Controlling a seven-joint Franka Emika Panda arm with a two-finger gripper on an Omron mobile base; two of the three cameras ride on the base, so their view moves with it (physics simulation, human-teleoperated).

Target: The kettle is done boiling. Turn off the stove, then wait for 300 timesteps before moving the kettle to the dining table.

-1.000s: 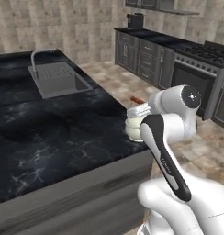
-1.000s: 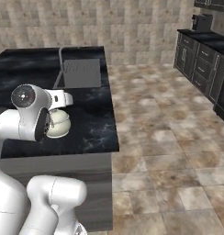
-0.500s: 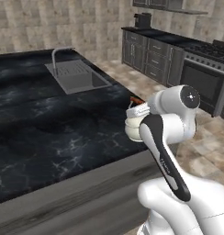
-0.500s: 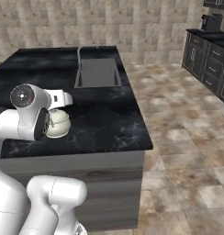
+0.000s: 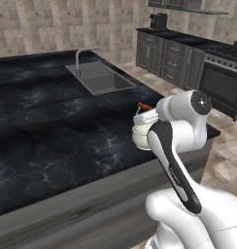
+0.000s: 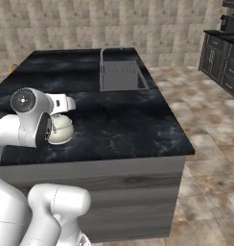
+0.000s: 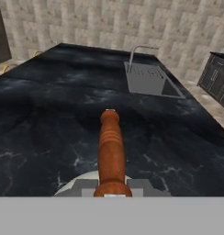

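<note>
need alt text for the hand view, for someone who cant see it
The kettle's red-orange handle runs up the middle from the bottom, held over the dining table and its black, white-veined marble top. Farther along the top lie an inset sink and faucet, with a tiled wall behind.

The dining table (image 5: 52,126) has a glossy black stone top veined in white, like polished marble, with soft reflections; its base (image 6: 133,192) is matt grey with a faint wood-like grain. The sink (image 5: 103,80) set into it looks like dull brushed metal, as does the thin tap (image 5: 80,54) at its 10 o'clock corner. The kettle (image 6: 59,130) has a smooth, pale, satin body, metal or enamel. Its handle (image 7: 110,147) reads as turned wood, reddish-orange and softly shiny, with ringed grooves. The floor (image 6: 210,144) is mottled brown stone tile, fairly matt. The wall (image 7: 109,23) is rough-looking beige stone blocks. The cabinets (image 5: 169,61) are flat dark grey, matt.
</note>
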